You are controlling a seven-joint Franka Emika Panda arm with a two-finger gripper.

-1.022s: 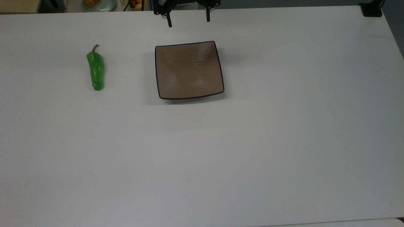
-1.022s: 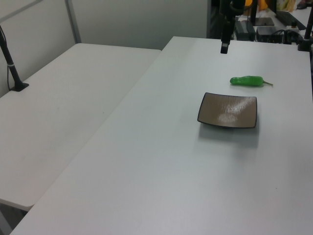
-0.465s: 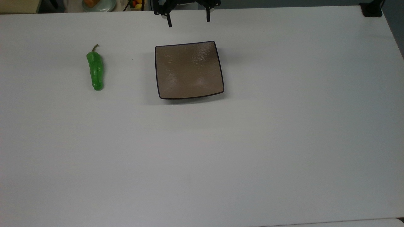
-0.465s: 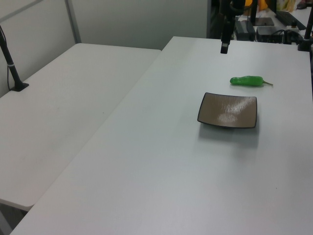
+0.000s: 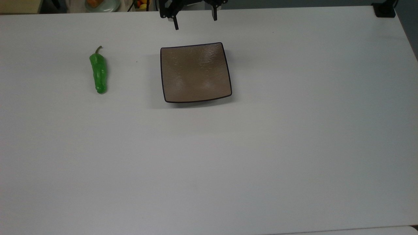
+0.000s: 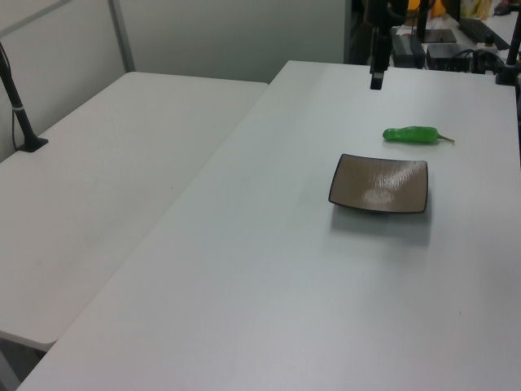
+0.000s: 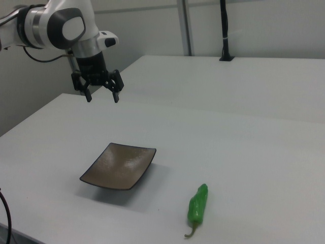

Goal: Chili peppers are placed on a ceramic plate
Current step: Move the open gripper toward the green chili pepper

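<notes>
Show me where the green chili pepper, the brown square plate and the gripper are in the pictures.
chili pepper (image 5: 99, 73), top view, middle of its green body.
ceramic plate (image 5: 195, 72), top view, bare centre of its brown surface.
gripper (image 7: 102, 96), right view, midway between its two fingertips, above the table.

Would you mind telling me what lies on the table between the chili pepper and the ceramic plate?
Nothing: in the top view, only bare white table separates the chili pepper from the ceramic plate.
</notes>
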